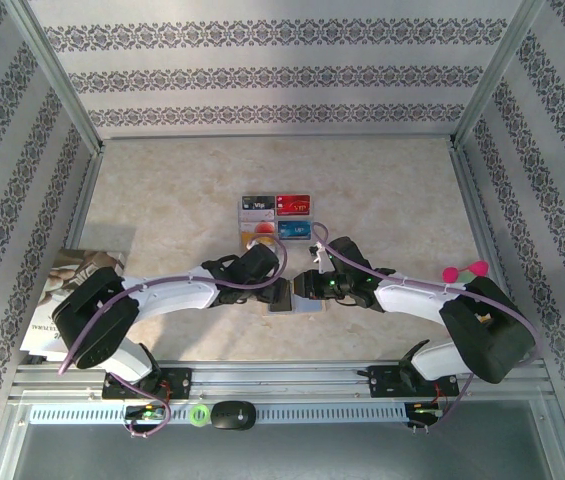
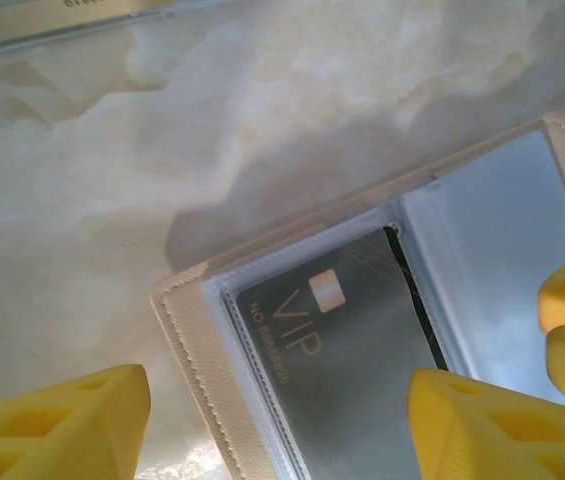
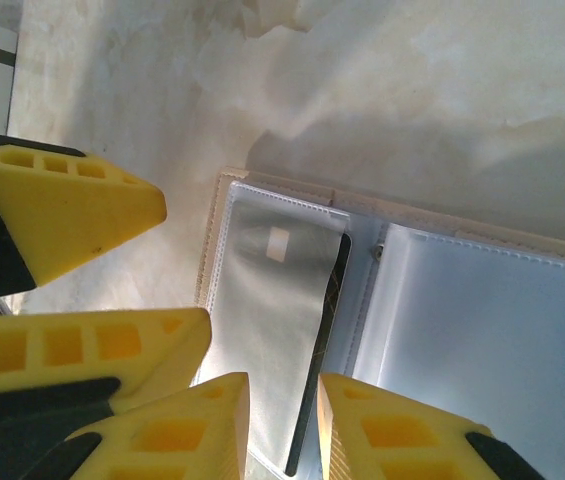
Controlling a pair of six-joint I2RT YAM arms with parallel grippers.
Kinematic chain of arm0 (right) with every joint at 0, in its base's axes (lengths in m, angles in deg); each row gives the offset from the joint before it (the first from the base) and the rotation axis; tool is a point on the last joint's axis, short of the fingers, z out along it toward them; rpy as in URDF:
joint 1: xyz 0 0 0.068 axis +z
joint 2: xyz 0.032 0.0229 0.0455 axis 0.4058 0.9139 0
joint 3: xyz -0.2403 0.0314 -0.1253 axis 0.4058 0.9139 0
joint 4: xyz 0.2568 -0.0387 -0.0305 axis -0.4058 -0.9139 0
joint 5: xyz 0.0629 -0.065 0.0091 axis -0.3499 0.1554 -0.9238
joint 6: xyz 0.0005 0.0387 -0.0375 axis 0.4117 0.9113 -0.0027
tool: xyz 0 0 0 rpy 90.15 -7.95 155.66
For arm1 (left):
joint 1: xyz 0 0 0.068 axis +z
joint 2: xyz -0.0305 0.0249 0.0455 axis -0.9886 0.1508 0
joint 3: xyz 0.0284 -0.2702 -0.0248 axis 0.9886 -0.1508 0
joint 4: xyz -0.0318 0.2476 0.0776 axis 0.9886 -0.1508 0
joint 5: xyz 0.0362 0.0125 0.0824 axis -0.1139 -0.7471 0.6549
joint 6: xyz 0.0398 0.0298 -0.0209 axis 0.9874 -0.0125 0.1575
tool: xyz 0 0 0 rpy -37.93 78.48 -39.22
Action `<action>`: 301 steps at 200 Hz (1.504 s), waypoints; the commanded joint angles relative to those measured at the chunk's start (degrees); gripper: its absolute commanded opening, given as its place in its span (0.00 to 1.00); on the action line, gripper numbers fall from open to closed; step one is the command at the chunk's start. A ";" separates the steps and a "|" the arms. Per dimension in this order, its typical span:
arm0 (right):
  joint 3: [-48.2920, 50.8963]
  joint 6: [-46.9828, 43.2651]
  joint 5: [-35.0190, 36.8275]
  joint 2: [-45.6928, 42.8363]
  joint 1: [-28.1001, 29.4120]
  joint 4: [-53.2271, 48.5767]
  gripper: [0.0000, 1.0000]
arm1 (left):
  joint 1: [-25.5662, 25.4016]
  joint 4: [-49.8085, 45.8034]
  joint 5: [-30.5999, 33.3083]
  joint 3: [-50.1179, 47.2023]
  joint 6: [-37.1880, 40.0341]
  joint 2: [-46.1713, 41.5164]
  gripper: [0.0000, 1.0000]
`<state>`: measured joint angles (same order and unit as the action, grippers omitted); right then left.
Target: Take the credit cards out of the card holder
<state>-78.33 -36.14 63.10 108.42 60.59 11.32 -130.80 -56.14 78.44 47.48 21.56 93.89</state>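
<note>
The marble-look table (image 1: pixel 162 200) has a booklet (image 1: pixel 62 275) off at its left edge. The card holder (image 2: pixel 192 340) lies open between your two arms, just on the near side of the loose cards (image 1: pixel 276 218). Your left gripper (image 2: pixel 280 385) is spread wide over it. Your right gripper (image 3: pixel 283 385) is narrowed above the VIP card (image 2: pixel 332 340) – can't tell if it's pinching anything.

The dark card (image 2: pixel 332 350) in the card holder (image 2: pixel 197 340) reads "VIP" in gold capitals. Beneath that runs 1 small line beginning "NO", its digits too blurred to confirm. Print on the cards (image 1: pixel 276 220) laid out farther back and on the booklet (image 1: pixel 62 290) is too small to read.
</note>
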 commanded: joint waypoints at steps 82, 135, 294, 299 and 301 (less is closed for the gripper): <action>-0.42 -0.19 -0.66 0.77 1.30 0.24 0.26 | -1.85 2.63 -2.80 -4.63 -0.71 2.19 0.49; -1.85 -0.04 -0.63 3.73 2.08 -0.79 0.22 | -1.84 2.46 -2.76 -5.48 -1.25 1.53 0.33; -4.49 3.37 -0.29 9.59 3.10 -1.87 0.22 | -1.85 3.12 -4.47 -6.50 -2.52 1.01 0.36; -4.54 3.45 -0.29 9.79 3.13 -1.80 0.22 | -1.82 3.28 -4.65 -6.43 -2.42 1.06 0.37; -4.54 3.48 -0.24 9.92 3.09 -1.74 0.22 | -1.85 3.31 -4.66 -6.49 -2.43 1.11 0.37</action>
<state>-81.69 -33.75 63.58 116.86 63.12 8.98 -131.63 -50.87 75.16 42.33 19.33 94.37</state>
